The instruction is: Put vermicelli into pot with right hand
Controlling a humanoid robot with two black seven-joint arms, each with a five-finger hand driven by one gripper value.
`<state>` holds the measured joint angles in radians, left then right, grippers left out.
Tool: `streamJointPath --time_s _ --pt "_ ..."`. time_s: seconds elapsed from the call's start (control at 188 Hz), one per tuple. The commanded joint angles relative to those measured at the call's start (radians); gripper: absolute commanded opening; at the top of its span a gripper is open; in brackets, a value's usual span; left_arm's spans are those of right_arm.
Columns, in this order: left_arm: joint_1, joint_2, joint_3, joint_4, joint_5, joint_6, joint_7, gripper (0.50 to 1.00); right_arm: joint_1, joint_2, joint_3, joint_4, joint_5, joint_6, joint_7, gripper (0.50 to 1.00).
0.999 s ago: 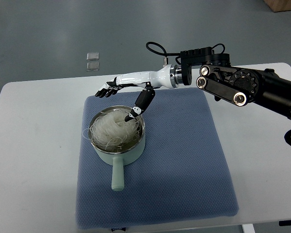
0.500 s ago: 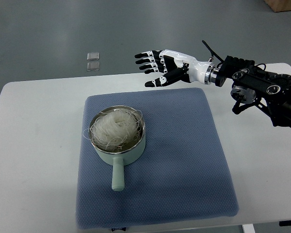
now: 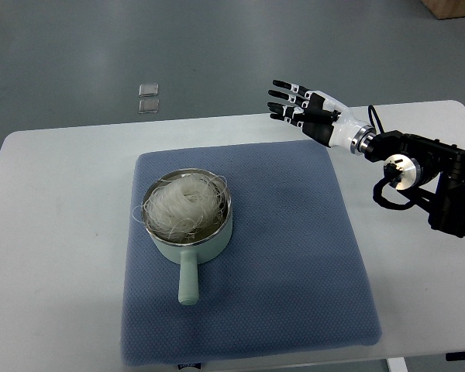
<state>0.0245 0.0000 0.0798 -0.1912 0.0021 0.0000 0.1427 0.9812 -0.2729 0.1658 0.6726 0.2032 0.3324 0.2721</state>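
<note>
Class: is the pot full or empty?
Full: the pot holds a heap of vermicelli reaching its rim.

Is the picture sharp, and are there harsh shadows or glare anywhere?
Top view: even, soft light; the pot casts only a faint shadow on the blue mat; the vermicelli strands look crisp; the right hand shows little blur; no strong glare on the white table.

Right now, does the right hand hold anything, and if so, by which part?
Nothing is held. The right hand is open and empty above the table's far edge; the vermicelli lies in the pot.
</note>
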Motion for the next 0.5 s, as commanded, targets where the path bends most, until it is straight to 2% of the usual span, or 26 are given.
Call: streamJointPath --time_s 0.0,0.26,0.298,0.494 --pt "0.000 0.000 0.000 -0.001 -0.001 0.000 0.000 1.000 -0.010 0.003 0.000 -0.002 0.082 -0.026 -0.011 0.895" --pt "0.000 0.000 0.000 -0.001 0.001 0.000 0.000 1.000 -0.016 0.000 0.004 -0.004 0.099 -0.030 -0.010 0.905" --pt "0.000 0.000 0.000 0.001 0.001 0.000 0.000 1.000 -0.022 0.000 0.018 -0.004 0.097 -0.030 -0.005 0.923" --pt "0.000 0.000 0.000 -0.001 -0.001 0.000 0.000 1.000 -0.068 0.001 0.104 -0.011 0.078 -0.027 -0.004 0.924"
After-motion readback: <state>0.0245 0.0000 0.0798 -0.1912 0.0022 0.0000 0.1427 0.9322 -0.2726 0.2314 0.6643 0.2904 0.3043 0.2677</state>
